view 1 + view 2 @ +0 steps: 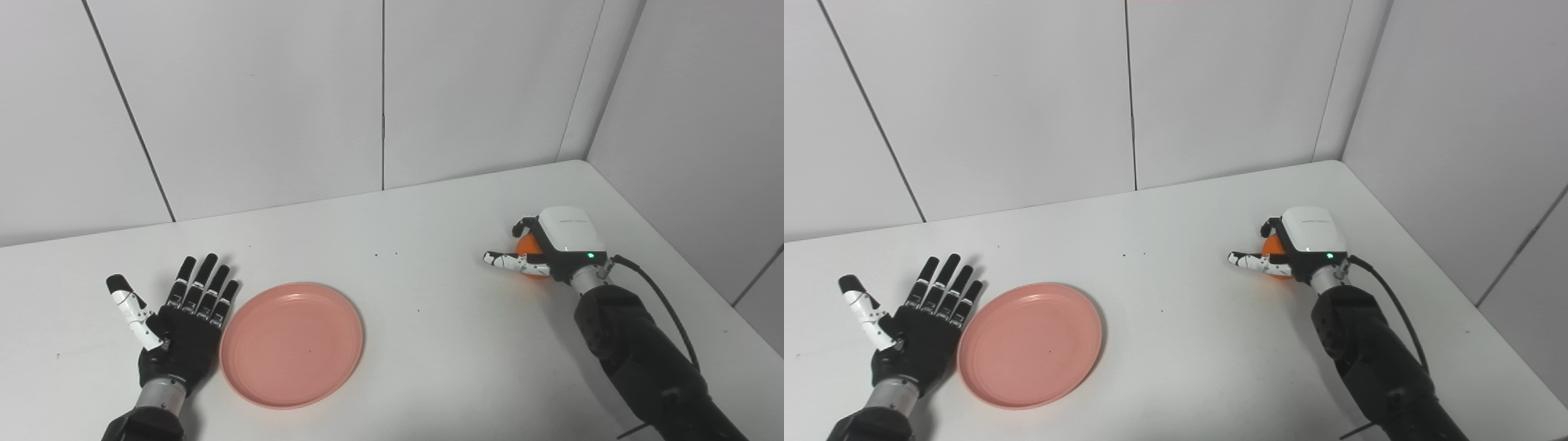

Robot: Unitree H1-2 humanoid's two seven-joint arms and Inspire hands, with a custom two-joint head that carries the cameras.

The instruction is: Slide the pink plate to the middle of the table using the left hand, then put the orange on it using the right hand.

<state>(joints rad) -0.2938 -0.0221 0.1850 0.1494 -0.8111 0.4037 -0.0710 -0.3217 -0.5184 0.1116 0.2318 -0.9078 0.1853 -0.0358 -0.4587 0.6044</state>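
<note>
Pink and shallow, the plate (291, 343) is lying flat on the white desk (429, 318) in the lower left of the frame, left of the desk's middle. My left hand (184, 331) is resting flat just beside its left edge, fingers spread and straight, thumb out to the side, holding nothing. Whether my fingers are touching the rim I cannot tell.

Over at the right of the frame, well apart from the plate, my right hand (551, 245) is curling over the orange (528, 247). Only a small patch of orange skin is showing under the white back of the hand; fingers are arching over the top and the thumb is reaching out along the desk to the left. I am judging this a grasp that is closing, though I cannot see whether the fruit is off the desk yet.

The plate is looking like hard, smooth plastic with a low raised rim, probably light and stiff, so it should be sliding easily on this slick surface from a push at the rim. The orange is round, firm and a little slippery, likely to roll if I am pinching it loosely, so I am wanting fingers wrapping around its widest part.
</note>
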